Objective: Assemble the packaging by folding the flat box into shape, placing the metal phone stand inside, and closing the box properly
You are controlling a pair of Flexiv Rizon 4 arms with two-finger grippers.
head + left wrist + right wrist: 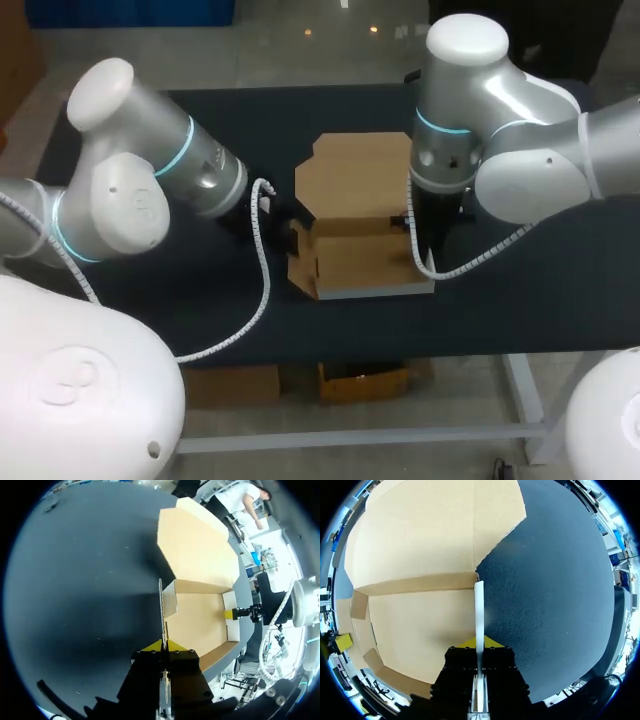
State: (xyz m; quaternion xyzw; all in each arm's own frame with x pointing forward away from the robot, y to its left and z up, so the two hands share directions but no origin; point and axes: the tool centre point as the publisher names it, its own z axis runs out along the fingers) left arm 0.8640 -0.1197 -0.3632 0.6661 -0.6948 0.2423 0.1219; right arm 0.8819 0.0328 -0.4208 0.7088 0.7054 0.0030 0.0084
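Head view, cardboard box (360, 262) tray long axis ran left to right, open lid flap (350, 180) pointed away from robot, left gripper (164, 644) clamped left side wall (161, 605), right gripper (479, 641) clamped right side wall (479, 610).

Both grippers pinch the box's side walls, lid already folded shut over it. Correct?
Not quite: the lid is open, lying flat on the table behind the box, as the head view shows. The left gripper and right gripper do each pinch a side wall.
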